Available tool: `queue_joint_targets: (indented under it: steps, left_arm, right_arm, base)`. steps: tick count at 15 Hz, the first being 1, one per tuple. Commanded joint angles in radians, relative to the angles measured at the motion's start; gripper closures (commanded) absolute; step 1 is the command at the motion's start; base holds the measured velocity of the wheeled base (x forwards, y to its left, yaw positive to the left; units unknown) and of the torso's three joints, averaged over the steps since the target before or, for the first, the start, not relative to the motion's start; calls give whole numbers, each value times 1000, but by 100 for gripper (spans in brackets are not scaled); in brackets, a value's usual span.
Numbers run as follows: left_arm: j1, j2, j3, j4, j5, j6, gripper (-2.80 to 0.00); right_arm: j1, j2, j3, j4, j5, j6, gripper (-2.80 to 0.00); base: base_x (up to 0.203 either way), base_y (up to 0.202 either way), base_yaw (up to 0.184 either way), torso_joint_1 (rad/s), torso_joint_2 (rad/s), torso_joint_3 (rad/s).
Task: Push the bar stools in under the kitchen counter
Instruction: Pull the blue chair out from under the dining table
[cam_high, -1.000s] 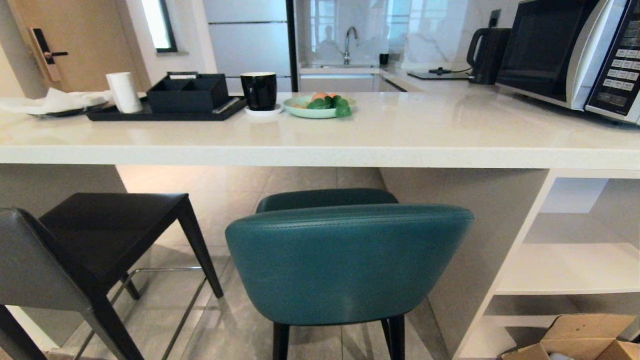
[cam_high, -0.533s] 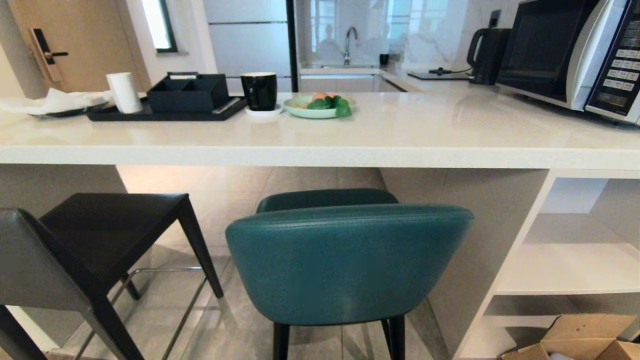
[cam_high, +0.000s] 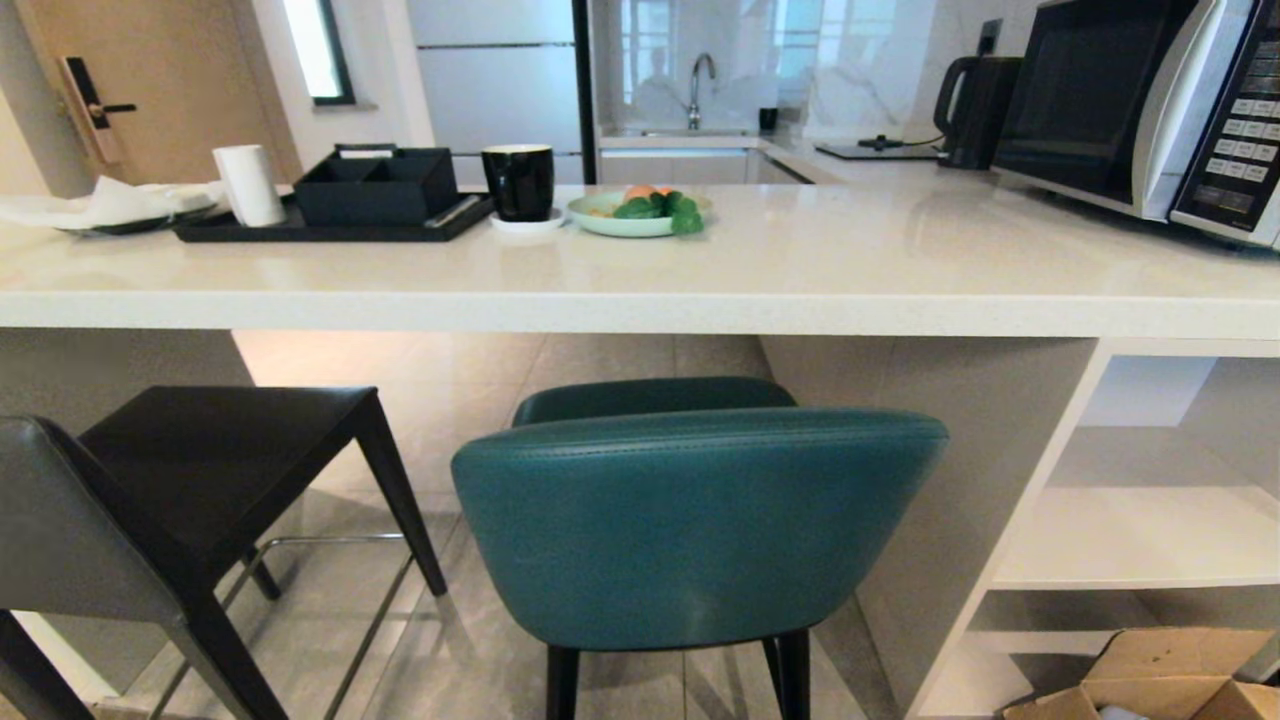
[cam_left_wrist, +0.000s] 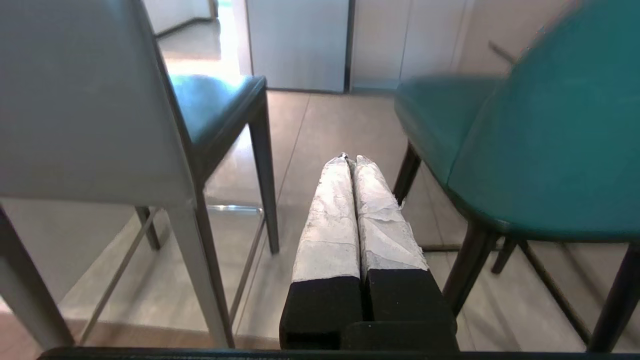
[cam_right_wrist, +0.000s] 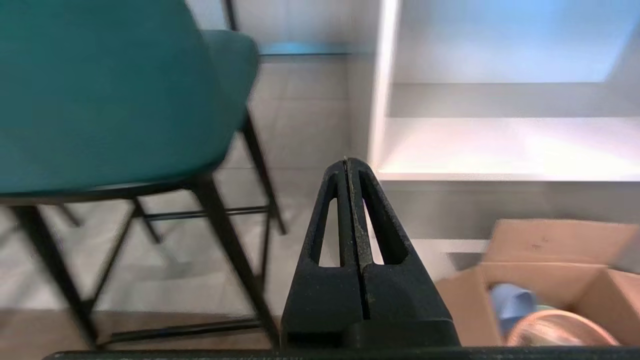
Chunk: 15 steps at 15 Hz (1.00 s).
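Nothing had moved since a second before: the teal stool (cam_high: 690, 520) and the grey stool (cam_high: 150, 510) stood part way out from the kitchen counter (cam_high: 640, 290), and the left gripper (cam_left_wrist: 352, 159) and right gripper (cam_right_wrist: 346, 161) were pinched shut, holding nothing, so the pushing had not started.

The left gripper (cam_left_wrist: 352, 159) hangs low in the gap between the grey stool (cam_left_wrist: 90, 105) and the teal stool (cam_left_wrist: 540, 145), its two white-wrapped fingers (cam_left_wrist: 330, 220) pressed together and holding nothing. The right gripper (cam_right_wrist: 347, 162) sits on the other side of the teal stool, touching nothing, its black fingers (cam_right_wrist: 380, 225) closed tip to tip, also empty.
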Motion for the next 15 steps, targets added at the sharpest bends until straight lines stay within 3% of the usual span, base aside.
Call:
queue_joint_targets:
  steps: [1,3,6,11,13,15]
  left_arm:
    - [0,89,-52,-2,2,-4,0]
    - [-3,227,-77,-54,-8,-10,0]
    - [-7,487,-72,-252,-15,-25,0]
    - [-19,995,-64,-747,-16,-36,0]
    - [-94,1141,-51,-954,-16,-39,0]
    - [-203,1245,-59,-1051,-15,-46,0]
  right_arm:
    - [12,143,-55,-13,27,14,0]
    - [47,304,-87,-93,106,33,0]
    - [70,579,-98,-290,180,45,0]
    - [89,1050,-102,-734,280,49,0]
    - [107,1191,-107,-876,323,49,0]
    - [124,1343,-120,-1001,341,44,0]
  base:
    - [0,0,0,0,0,0]
    - [0,0,0,0,0,0]
    - [0,0,0,0,0,0]
    - [0,0,0,0,0,0]
    - [0,0,0,0,0,0]
    - [0,0,0,0,0,0]
